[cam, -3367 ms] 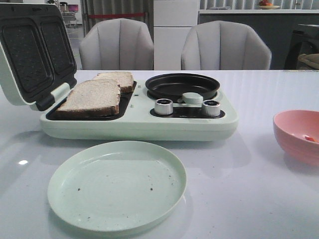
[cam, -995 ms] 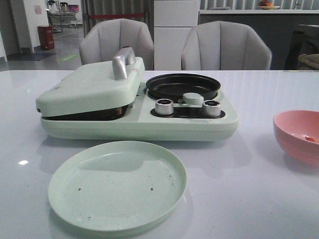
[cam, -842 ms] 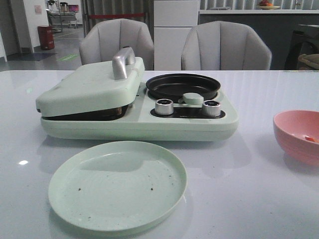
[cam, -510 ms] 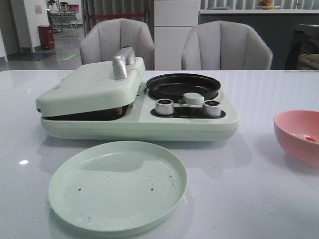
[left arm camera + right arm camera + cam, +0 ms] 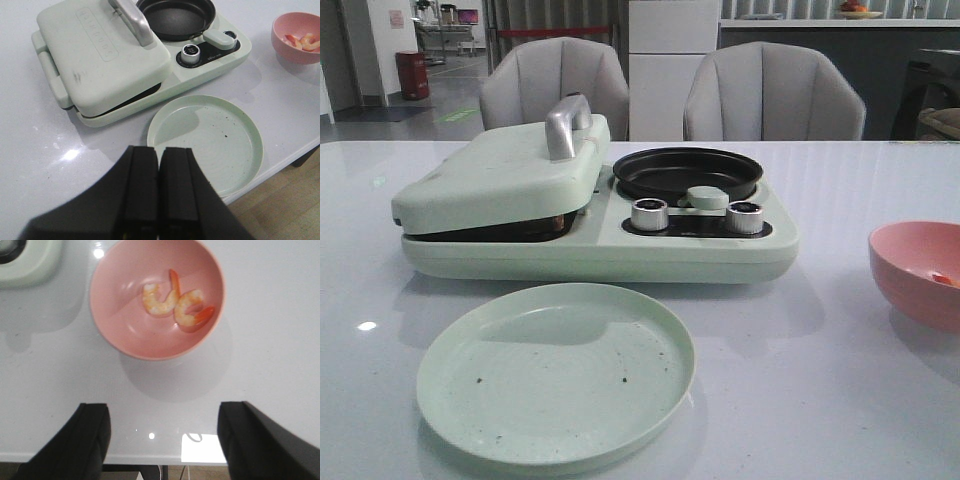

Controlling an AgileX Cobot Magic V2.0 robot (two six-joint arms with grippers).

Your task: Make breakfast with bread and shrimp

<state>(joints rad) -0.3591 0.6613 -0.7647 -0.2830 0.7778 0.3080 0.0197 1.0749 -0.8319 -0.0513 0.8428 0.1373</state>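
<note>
The bread is hidden under the shut lid point(image 5: 500, 170) of the pale green sandwich maker; the lid also shows in the left wrist view point(image 5: 100, 55). Two small curved orange-white shrimp point(image 5: 157, 299) point(image 5: 187, 307) lie side by side in the pink bowl point(image 5: 125, 305), which stands at the right of the table point(image 5: 920, 270). My right gripper point(image 5: 163, 410) is open and empty, above the table's front edge just short of the bowl. My left gripper point(image 5: 159, 152) is shut and empty, above the table in front of the green plate point(image 5: 205, 142). Neither gripper shows in the front view.
The empty pale green plate point(image 5: 555, 375) lies in front of the sandwich maker. A black round pan point(image 5: 687, 172) and two silver knobs point(image 5: 648, 214) sit on the machine's right half. A silver handle point(image 5: 565, 125) stands on the lid. Two grey chairs are behind the table.
The lid, open 3.4 s ago with two bread slices showing, is shut over them. Nothing in the front view has visibly moved in the last second.
</note>
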